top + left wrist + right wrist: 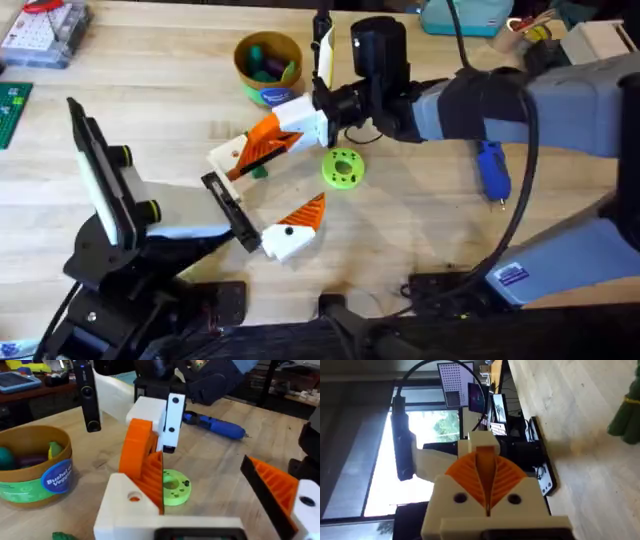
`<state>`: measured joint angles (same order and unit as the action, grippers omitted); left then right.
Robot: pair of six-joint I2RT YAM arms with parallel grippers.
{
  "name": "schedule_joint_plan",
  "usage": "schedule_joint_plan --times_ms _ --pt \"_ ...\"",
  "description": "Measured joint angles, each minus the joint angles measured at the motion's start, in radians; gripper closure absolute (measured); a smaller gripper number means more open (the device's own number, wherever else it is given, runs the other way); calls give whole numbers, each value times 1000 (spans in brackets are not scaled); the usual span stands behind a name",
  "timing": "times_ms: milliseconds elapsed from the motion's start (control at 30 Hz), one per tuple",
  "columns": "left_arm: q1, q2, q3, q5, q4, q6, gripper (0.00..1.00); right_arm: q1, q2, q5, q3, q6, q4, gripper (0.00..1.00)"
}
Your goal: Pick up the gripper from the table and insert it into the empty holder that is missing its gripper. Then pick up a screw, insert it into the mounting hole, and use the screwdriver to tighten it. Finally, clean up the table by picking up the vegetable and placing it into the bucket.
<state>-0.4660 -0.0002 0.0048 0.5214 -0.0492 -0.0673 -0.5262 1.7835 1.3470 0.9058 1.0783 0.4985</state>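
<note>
Light wooden plank table (180, 100), yellow-orange bucket (267, 66) upper centre, blue-handled screwdriver (492, 170) at right, the arms' orange-and-white wedge gripper (295, 228) fingers centre, left gripper (232, 210) state unclear, right gripper (262, 150) fingers pressed together, window behind.

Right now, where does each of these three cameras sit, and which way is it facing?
Overhead: above the arms' bases, looking down and forward at the table; both arms show.
Left wrist: on the left arm, low, facing the bucket, lime disc and screwdriver.
Right wrist: on the right arm, rolled sideways, facing along the table; its shut pincer shows.
Overhead and left wrist share bucket, disc, screwdriver.
</note>
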Motion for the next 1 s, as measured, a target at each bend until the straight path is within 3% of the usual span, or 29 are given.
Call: schedule_joint_plan --times_ms 300,1000 --pt "0 0 0 -2 1 11 10 0 0 -9 0 4 33 995" --pt "-2 0 0 25 0 11 10 1 0 -58 0 11 44 762"
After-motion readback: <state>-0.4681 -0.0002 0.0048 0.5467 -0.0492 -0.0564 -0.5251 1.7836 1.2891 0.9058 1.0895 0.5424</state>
